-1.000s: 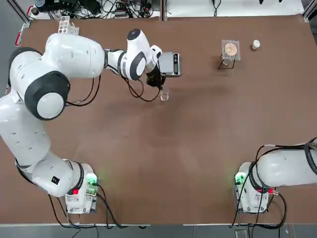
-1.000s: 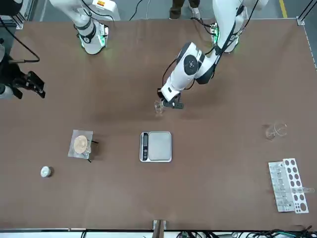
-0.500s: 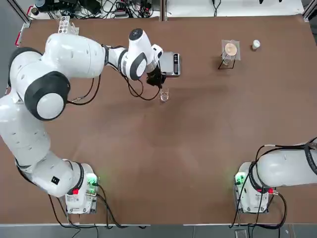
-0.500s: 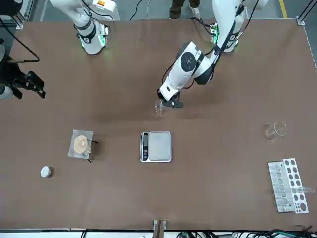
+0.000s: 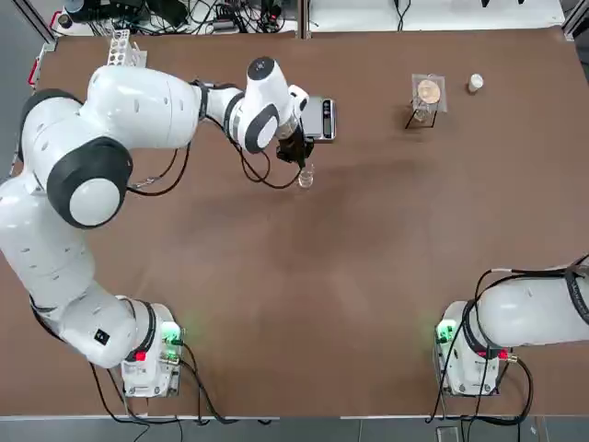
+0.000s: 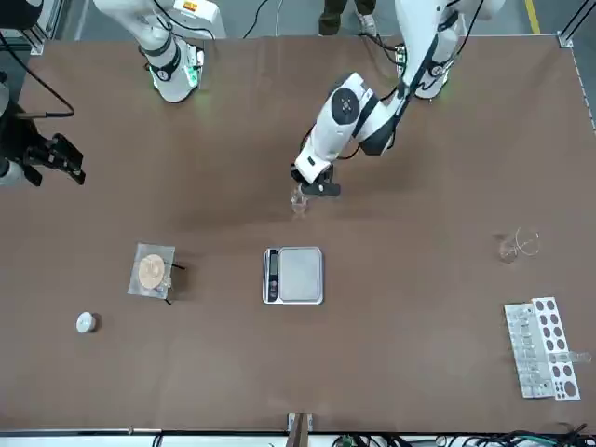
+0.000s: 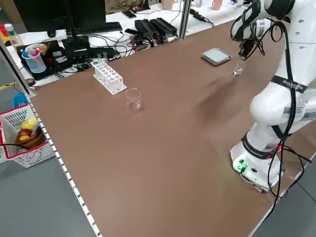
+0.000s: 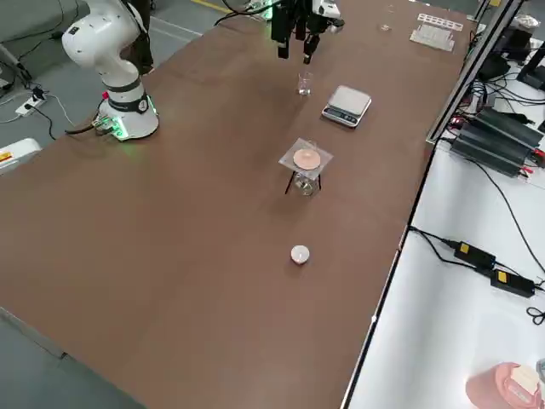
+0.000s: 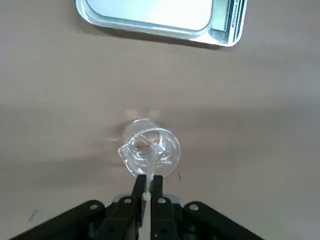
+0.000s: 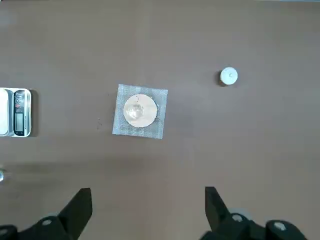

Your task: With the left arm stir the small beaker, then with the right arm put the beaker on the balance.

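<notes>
one brown table carries two arms. the one right gripper waits well off, fingers apart. the one left gripper clamps one glass rod over one small beaker, which stands near one balance. beyond lies one white rack.

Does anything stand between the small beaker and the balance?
Nothing visible stands between the beaker and the balance. At the beaker itself, the left pincer grips a glass rod reaching into it, which probably must lift out first.
</notes>
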Controlling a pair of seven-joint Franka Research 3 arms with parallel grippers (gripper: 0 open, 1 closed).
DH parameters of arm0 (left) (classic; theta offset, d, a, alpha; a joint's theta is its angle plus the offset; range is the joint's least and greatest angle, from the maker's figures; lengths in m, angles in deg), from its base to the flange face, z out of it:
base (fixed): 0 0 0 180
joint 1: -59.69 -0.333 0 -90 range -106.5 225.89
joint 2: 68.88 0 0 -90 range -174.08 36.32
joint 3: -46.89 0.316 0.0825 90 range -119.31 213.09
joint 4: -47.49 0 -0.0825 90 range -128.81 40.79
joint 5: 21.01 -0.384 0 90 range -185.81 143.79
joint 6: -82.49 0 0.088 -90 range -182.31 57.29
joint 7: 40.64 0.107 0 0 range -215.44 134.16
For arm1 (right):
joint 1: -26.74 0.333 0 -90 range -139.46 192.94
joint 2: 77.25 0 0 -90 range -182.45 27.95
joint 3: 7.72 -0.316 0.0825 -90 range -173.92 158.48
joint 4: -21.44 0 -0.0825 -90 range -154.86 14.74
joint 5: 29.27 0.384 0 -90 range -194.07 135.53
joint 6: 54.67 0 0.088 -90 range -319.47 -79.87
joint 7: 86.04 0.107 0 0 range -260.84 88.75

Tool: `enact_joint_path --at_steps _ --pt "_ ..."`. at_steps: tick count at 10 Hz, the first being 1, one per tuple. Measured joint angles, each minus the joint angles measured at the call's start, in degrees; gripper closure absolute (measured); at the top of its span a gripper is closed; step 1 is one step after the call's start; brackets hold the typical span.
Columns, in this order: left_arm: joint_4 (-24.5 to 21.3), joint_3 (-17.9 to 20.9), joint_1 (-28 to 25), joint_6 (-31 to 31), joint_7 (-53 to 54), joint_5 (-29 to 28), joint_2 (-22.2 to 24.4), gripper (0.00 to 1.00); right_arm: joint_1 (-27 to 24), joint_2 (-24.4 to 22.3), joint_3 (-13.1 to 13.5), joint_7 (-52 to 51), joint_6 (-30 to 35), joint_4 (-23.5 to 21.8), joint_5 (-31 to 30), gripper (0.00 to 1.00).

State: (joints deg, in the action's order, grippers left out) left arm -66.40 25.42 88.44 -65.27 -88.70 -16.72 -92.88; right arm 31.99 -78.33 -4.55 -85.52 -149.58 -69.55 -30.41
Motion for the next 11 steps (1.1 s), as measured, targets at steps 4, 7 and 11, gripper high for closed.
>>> enact_joint_path --at_steps 4,7,11 --pt "0.9 0.0 0.1 1.2 -6.5 -7.9 0.2 0.93 0.0 0.0 0.0 0.0 0.0 0.0 0.0 0.00" --pt "4.4 0.0 0.9 9.1 -9.6 -9.2 0.8 0.93 0.0 0.0 0.0 0.0 0.0 0.0 0.0 0.00" --pt "5.7 0.0 4.3 11.2 -23.3 -16.3 0.4 0.93 0.0 0.0 0.0 0.0 0.0 0.0 0.0 0.00"
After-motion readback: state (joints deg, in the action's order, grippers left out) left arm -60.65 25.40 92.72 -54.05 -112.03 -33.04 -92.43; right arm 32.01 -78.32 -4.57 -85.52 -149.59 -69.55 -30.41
